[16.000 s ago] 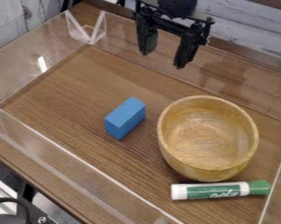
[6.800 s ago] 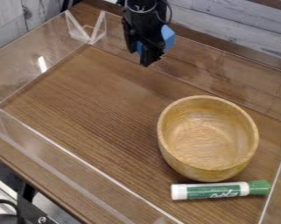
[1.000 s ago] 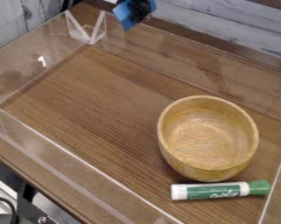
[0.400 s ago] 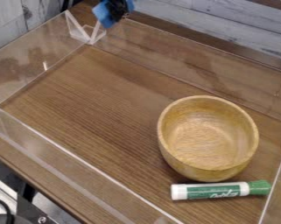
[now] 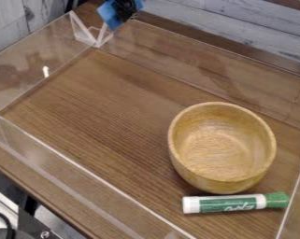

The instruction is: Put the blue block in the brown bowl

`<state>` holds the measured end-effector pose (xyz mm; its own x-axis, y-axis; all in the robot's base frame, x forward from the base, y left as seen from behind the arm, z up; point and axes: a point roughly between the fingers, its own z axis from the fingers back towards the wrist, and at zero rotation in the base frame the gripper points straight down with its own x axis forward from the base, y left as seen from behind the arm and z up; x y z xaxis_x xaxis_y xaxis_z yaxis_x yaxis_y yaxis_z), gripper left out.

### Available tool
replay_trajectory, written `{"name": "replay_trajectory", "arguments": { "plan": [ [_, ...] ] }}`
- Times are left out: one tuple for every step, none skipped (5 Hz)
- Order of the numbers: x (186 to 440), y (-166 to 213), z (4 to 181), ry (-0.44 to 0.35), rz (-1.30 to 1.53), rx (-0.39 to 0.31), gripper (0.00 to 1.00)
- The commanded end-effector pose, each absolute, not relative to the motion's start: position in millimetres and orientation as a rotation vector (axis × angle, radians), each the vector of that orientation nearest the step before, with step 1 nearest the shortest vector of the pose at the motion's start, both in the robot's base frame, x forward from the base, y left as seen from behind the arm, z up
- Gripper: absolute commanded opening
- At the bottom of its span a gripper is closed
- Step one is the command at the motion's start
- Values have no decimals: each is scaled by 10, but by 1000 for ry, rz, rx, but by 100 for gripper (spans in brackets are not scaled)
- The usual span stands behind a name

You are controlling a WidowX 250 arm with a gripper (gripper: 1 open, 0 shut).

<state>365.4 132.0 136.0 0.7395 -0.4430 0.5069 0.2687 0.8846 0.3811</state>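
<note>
The blue block (image 5: 113, 12) hangs in the air at the very top edge of the camera view, left of centre and above the far-left corner of the tray. Only a dark sliver of my gripper (image 5: 126, 5) shows beside the block. The rest is cut off by the frame, and the gripper is shut on the block. The brown bowl (image 5: 190, 170) sits empty on the wooden surface at the lower right, far from the block.
A green-and-white marker (image 5: 235, 202) lies just in front of the bowl. Clear plastic walls (image 5: 27, 61) ring the wooden tray floor (image 5: 102, 103). A small clear plastic bracket (image 5: 92, 28) stands at the far-left corner, under the block.
The block and gripper have shifted a little to the left along the top edge since a second ago. They have kept still over the last half second.
</note>
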Motion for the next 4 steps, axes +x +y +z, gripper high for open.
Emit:
{"name": "replay_trajectory", "arguments": {
  "plan": [
    [3579,1042,1623,-684,-405,321,0],
    [3447,697,1632,-685,-422,306,0],
    [3282,388,1640,-681,-417,288,0],
    [3125,42,1635,-678,-421,275,0]
  ]
}}
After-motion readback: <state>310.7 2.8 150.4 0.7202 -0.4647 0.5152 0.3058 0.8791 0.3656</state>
